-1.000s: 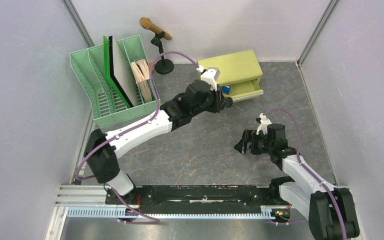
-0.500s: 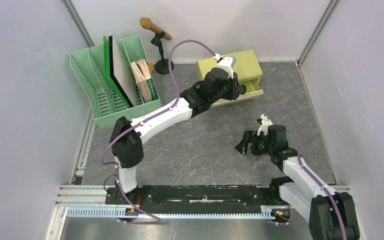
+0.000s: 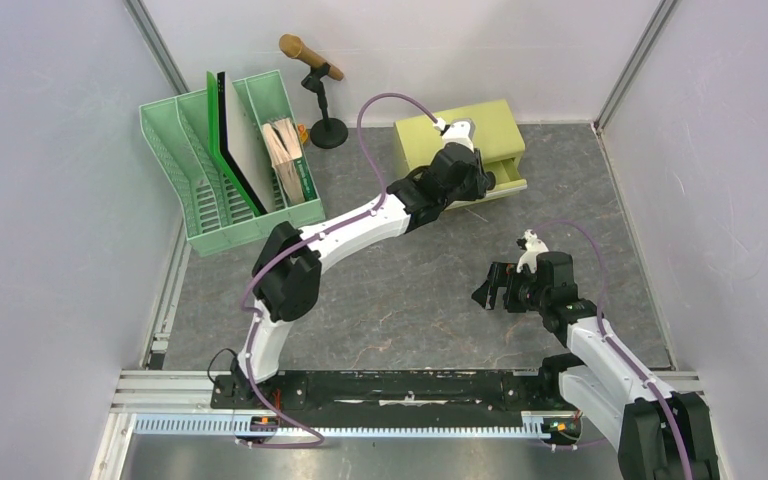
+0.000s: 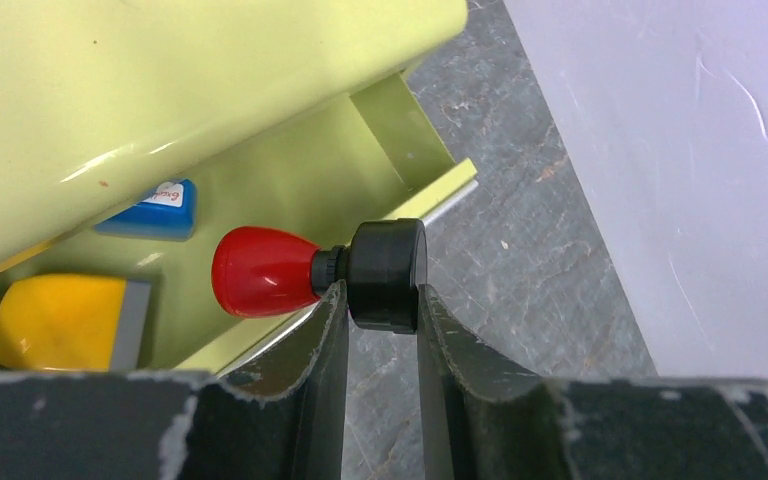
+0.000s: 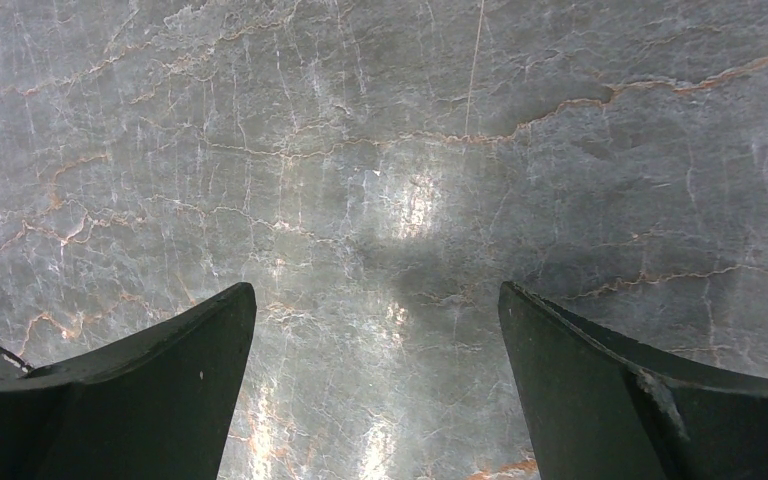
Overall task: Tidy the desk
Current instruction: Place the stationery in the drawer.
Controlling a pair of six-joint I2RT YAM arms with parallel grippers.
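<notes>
A green file rack (image 3: pixel 230 170) stands far left on the grey veined bench (image 3: pixel 400 300), which fills the walled enclosure. Only the left wrist view shows the left end effector (image 4: pixel 380 298) pinching a red-handled stamp (image 4: pixel 265 270) at the open drawer (image 4: pixel 290 190) of the cabinet (image 4: pixel 160 80); the top view hides that grip. Further right, the right end effector (image 5: pixel 375 290) hangs spread wide over the bench.

Only one piece of writing is showing. In the left wrist view a small white label (image 4: pixel 166 192) is sitting on the top face of a blue block (image 4: pixel 148 218). The block is lying in the open drawer (image 4: pixel 300 170) of the yellow-green cabinet (image 4: pixel 160 80), which is standing on the desk (image 4: pixel 520 250). Handwritten characters are running across the label. The first is possibly reading as a "6"; the rest are coming out too small and blurred to make out. The other views are giving nothing legible.
</notes>
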